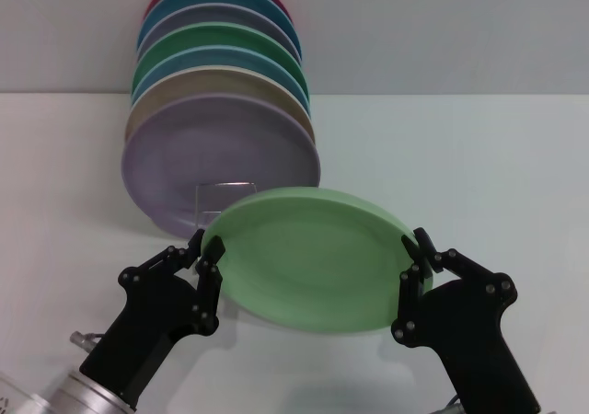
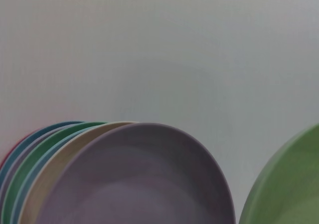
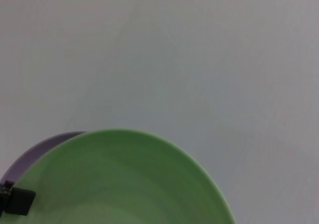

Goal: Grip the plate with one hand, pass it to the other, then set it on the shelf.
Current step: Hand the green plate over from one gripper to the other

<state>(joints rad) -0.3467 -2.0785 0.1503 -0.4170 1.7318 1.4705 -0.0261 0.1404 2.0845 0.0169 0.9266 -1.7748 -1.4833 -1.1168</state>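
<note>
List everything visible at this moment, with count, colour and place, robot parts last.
pale green plate: 1, pale mint green, held up in front of the rack between both grippers, tilted.
lilac plate: 1, lilac, frontmost in the row of upright plates.
other racked plates: 6 rims showing behind the lilac one; from front to back beige, blue, green, grey-lilac, blue, dark red.
wire rack: 1, silver, a loop visible below the lilac plate.
table: 1, white, under everything.
wall: 1, pale grey, behind the table.
left gripper: 1, black, jaws closed on the plate's left rim.
right gripper: 1, black, jaws closed on the plate's right rim.
</note>
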